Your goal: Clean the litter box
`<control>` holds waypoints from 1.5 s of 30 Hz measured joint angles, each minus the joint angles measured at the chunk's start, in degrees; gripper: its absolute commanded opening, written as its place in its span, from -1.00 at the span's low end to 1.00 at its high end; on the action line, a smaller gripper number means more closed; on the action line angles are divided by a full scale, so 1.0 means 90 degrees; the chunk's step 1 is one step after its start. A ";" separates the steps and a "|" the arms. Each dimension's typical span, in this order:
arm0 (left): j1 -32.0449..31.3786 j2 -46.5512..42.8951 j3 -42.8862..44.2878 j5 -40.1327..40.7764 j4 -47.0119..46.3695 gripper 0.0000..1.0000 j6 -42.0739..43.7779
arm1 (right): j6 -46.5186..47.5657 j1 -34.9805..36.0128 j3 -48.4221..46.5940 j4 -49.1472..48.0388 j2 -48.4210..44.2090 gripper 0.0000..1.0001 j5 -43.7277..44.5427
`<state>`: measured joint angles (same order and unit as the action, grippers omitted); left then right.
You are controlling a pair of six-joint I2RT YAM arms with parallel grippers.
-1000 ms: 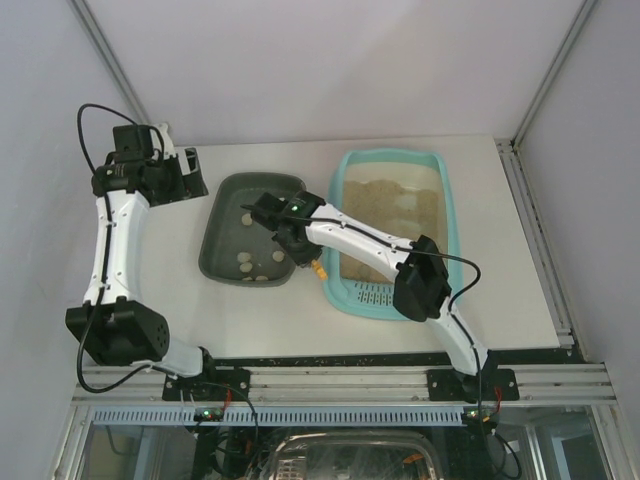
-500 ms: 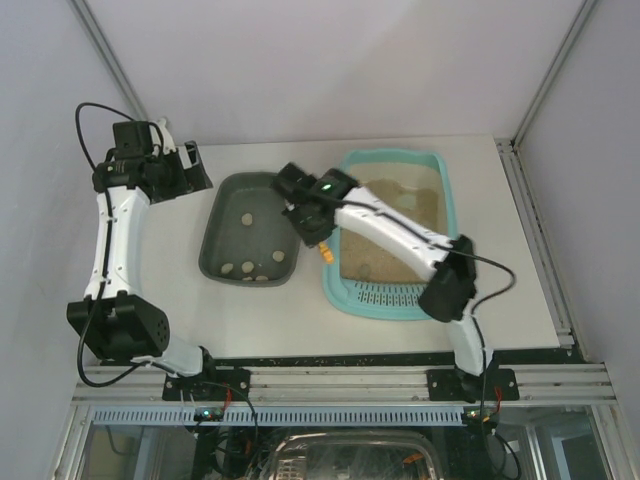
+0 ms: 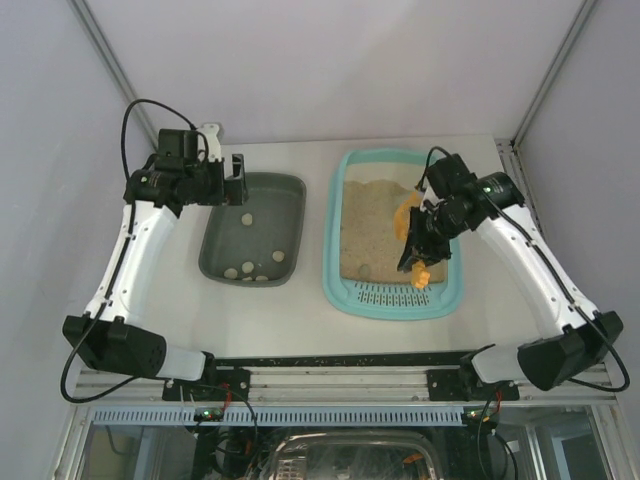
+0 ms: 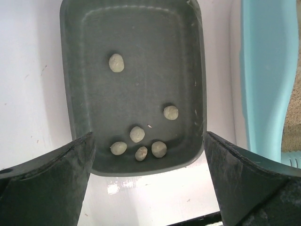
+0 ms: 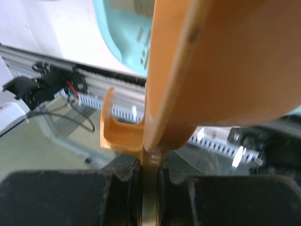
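Litter box point(image 3: 333, 236), light turquoise, lying on the white table point(image 3: 262, 318) just right of the dark grey-green tray point(image 3: 216, 236), the 2 trays close but apart. Its slotted grate point(image 3: 390, 294) faces the arm bases; beige litter point(image 3: 368, 222) fills the rest. The right gripper point(image 3: 417, 252) hangs over the right side of the box with its fingers point(image 5: 56, 195) clamped on the thin handle of an orange scoop point(image 3: 404, 218). The right wrist view shows the scoop's broad bowl point(image 5: 225, 70) filling the upper right of the frame, with a hook at the handle end. The left gripper point(image 3: 237, 180) is poised above the far edge of the dark tray, jaws spread wide and holding nothing. The left wrist view looks down between the 2 fingers point(image 4: 51, 181) on 6 small pale lumps point(image 4: 137, 133) in the tray.
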<state>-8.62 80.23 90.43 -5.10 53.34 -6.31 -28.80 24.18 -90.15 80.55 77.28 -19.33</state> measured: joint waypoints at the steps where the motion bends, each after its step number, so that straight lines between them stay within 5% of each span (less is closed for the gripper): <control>1: -0.0032 -0.0027 -0.0049 0.0027 0.0000 0.99 0.0005 | -0.0109 -0.0022 0.0138 0.0141 0.0044 -1.00 -0.0121; 23: 0.0002 0.0265 -0.0891 -0.1328 -0.0393 0.99 -0.0877 | -0.2416 -0.0527 0.1518 0.1112 0.1132 -1.00 -0.0486; 45: 0.0121 0.0571 -0.0911 -0.1489 -0.0636 0.99 -0.1069 | -0.1989 -0.0544 -0.0160 0.1307 0.3801 -1.00 0.0330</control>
<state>-7.53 85.36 82.24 -18.50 47.62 -15.92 -46.70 19.29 -91.59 92.31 111.48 -16.36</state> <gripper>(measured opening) 0.996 0.086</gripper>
